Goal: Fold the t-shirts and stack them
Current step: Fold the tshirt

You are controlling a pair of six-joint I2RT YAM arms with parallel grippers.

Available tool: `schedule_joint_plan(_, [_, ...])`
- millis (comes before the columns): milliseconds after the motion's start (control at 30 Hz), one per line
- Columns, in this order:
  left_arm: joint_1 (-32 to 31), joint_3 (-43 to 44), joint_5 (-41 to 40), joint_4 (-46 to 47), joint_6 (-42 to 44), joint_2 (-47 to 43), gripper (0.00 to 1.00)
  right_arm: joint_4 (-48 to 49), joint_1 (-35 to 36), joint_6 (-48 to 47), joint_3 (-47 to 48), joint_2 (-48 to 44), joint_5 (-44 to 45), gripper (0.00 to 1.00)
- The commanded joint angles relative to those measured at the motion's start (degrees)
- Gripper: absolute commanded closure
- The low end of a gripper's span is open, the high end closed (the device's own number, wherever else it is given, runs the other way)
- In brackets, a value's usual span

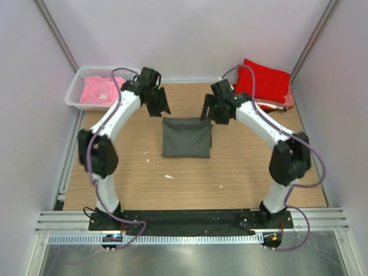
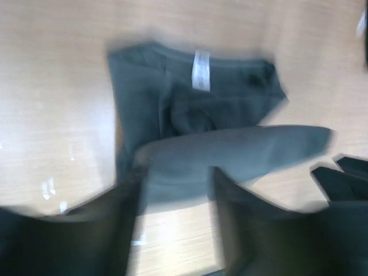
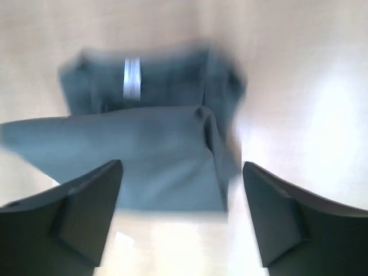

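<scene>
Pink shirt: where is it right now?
In the overhead view, the pink shirt lies inside the white basket at the far-left corner of the table, just left of the left gripper.

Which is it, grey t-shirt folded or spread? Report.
Folded: the dark grey t-shirt lies as a compact rectangle, cloth doubled over itself below its white neck label.

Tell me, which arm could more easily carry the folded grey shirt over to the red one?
Probably the right. The red t-shirt lies in the far right corner, just beyond the right hand. The left hand hovers across the dark grey t-shirt, nearer the basket.
</scene>
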Motion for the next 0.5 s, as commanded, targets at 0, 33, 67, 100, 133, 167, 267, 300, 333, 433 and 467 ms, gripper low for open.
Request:
schedule_joint_plan(0, [5.16,29.47,5.65,-8.78,3.22,21.53,0.35,-7.13,-4.83,-5.53,18.21,16.82,5.16,0.02])
schedule_joint_plan(33, [5.60,38.25,6.19,-16.12,2.79,27.08,0.28,-12.28,-5.72,-5.10,28.00,20.82,7.69,0.00])
schedule_joint_plan(67, [6.39,52.78,7.85,-18.37,2.61,36.53,0.19,-14.16,-6.26,-4.58,32.02,23.55,8.93,0.00])
schedule_joint_plan(100, [6.57,57.19,9.08,-19.70,2.26,39.24,0.16,-14.96,-6.43,-4.14,34.32,25.58,9.64,0.00])
schedule_joint_plan(133, [6.66,58.71,11.44,-19.71,1.91,40.40,0.15,-15.23,-6.78,-3.78,35.65,25.43,9.91,0.00])
schedule_joint_plan(167, [6.58,53.51,11.99,-18.23,1.38,38.23,0.15,-14.62,-6.70,-3.52,34.70,24.56,9.48,0.00])
schedule_joint_plan(267, [5.96,33.92,12.61,-2.53,0.42,27.70,0.13,-5.85,-6.70,-2.03,21.38,15.52,5.63,0.00])
schedule_joint_plan(300, [5.96,23.33,12.61,3.87,0.24,21.57,0.12,-3.65,-6.79,-1.24,17.33,12.97,4.56,0.00])
schedule_joint_plan(333, [5.96,20.09,12.09,4.89,0.23,19.60,0.12,0.72,-6.79,-0.80,9.81,8.25,3.51,0.00])
schedule_joint_plan(433, [5.87,16.28,11.29,2.02,1.99,15.89,0.12,11.26,-6.88,-1.14,-3.65,1.99,-5.87,0.00])
schedule_joint_plan(467, [5.78,15.49,11.12,1.04,2.60,15.19,0.12,13.49,-6.96,-1.49,-6.06,1.44,-7.91,0.00])
